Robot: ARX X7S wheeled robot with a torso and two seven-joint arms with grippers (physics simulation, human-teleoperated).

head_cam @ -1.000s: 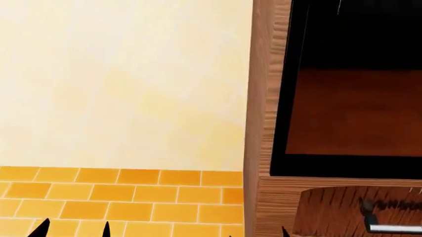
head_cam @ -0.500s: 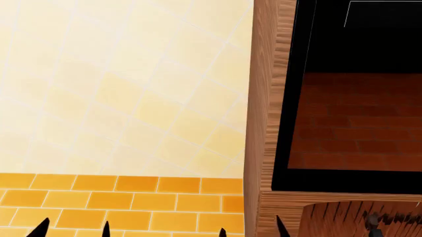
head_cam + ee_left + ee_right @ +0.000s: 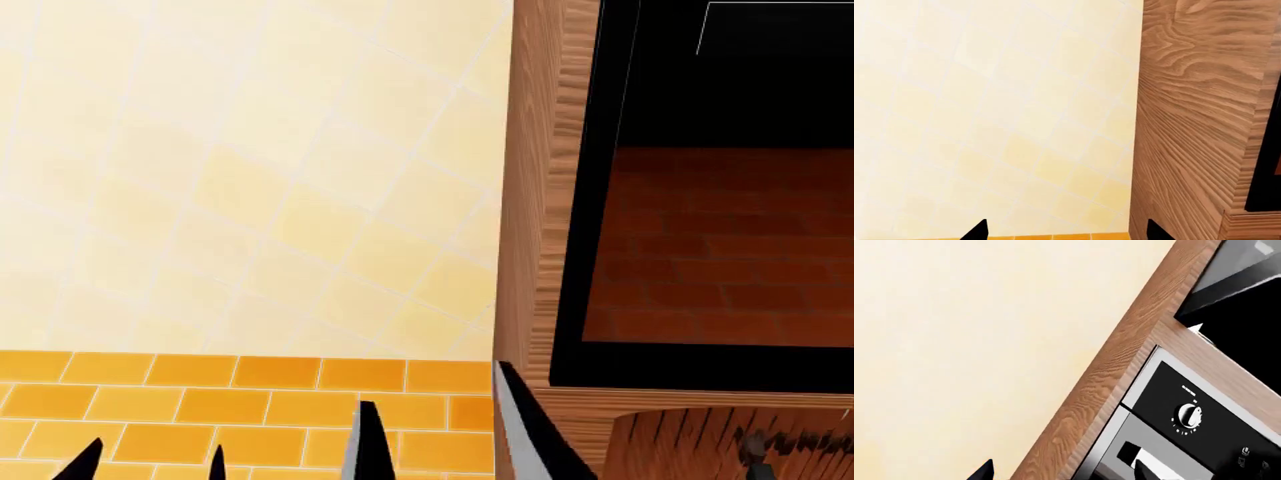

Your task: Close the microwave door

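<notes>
In the head view, the left gripper [image 3: 147,462] shows only as two dark tips at the lower left edge of the frame, set apart with nothing between them; the jaws stand open and empty. Right of it, at bottom centre, the right gripper [image 3: 434,430] rises as two longer pointed tips, spread and holding nothing, the right-hand tip overlapping the cabinet side panel [image 3: 531,200]. The cream tiled wall [image 3: 240,170] fills the left and centre of the frame, with an orange tiled band [image 3: 200,390] below it. The microwave door [image 3: 721,200] occupies the upper right: a glossy black panel with a thick border and brick reflections in the glass, framed by wood grain. How far it stands ajar cannot be read from these views. For the step in hand, carry the right gripper rightward and upward onto the door's outer face, make contact on the flat border well away from the hinge side, and push steadily along the closing arc rather than striking the glass. In the right wrist view, an oven control panel [image 3: 1201,410] carries a dial [image 3: 1187,416]; the small white lettering above it is too small to read.
</notes>
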